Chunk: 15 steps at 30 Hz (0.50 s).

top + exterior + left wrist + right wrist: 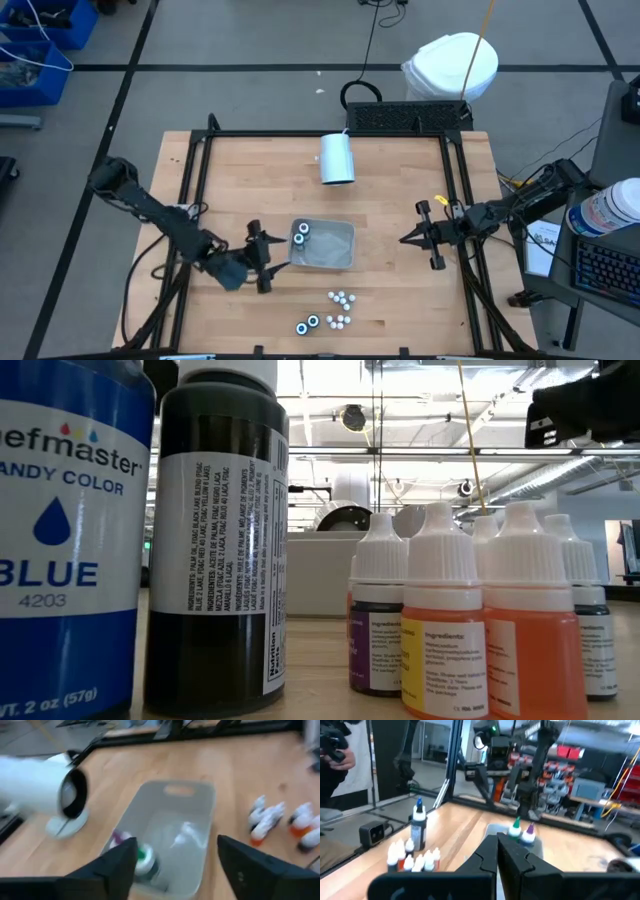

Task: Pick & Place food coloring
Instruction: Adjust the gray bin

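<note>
While the low view is looking level across the table, two large bottles [150,540] are filling its near left side: a blue one labelled candy color and a black one with a white label. Just behind and to their right, a cluster of small white-capped food coloring bottles [470,620] is standing upright on the wooden table [400,290], packed close together, with orange, yellow and purple contents showing.

From above, that same group is sitting near the table's front edge, with two wider teal-rimmed bottles [306,323] at its left end.

Farther in, the left gripper [262,257] is hovering just beside the left edge of a grey tray [340,258], its fingers [120,865] standing apart and holding nothing. Inside the tray, at the end nearest that gripper, two bottles [300,233] are standing, one with green and one with purple showing in the left wrist view.

Well apart on the table's right side, the right gripper [408,240] is waiting with its fingers pressed together, empty and pointing toward the tray.

Beyond the tray, toward the table's back edge, a white cylinder is held sideways above the table on a round white base, open end toward the tray.

At the edge of the right wrist view, a person's hand [337,752] is showing off the table.
</note>
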Motion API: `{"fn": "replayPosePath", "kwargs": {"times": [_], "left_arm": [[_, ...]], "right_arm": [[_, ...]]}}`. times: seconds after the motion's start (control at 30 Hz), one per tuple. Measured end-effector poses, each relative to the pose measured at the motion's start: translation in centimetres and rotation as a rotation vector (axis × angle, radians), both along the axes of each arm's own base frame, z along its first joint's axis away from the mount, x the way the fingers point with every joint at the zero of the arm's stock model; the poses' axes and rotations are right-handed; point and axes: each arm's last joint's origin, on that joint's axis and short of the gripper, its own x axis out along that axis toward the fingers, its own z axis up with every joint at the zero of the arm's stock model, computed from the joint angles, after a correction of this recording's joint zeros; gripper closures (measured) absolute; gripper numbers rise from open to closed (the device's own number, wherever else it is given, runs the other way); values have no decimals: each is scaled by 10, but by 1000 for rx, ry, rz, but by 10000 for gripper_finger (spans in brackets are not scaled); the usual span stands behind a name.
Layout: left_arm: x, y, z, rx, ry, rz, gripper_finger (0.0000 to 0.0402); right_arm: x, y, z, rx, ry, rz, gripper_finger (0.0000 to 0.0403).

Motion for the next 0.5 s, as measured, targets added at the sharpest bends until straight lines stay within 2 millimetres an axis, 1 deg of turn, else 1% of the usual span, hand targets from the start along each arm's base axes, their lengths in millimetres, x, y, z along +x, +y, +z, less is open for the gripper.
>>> {"fn": "replayPosePath", "kwargs": {"times": [0.1, 0.17, 0.23, 0.3, 0.33, 0.37, 0.43, 0.5], "left_arm": [[-8, -4, -16, -6, 32, 91, 217], [-13, -6, -28, -5, 28, 135, 266], [-14, -8, -39, 4, 17, 169, 317], [-17, -6, -51, 28, 26, 202, 366], [-16, -4, -54, 27, 22, 221, 383], [-15, -2, -56, 15, 14, 244, 391], [-13, 3, -61, 2, 16, 280, 389], [-11, 8, -63, -8, 34, 299, 386]], "right_arm": [[2, 2, -8, -40, 73, 44, 403], [4, 3, -16, -37, 145, 33, 403], [6, 3, -24, -23, 220, -19, 403], [9, 2, -31, 15, 280, -92, 403], [10, 2, -35, 42, 304, -118, 403], [11, 2, -40, 59, 326, -135, 403], [13, 3, -48, 83, 348, -154, 403], [17, 5, -49, 93, 331, -148, 403]]}}
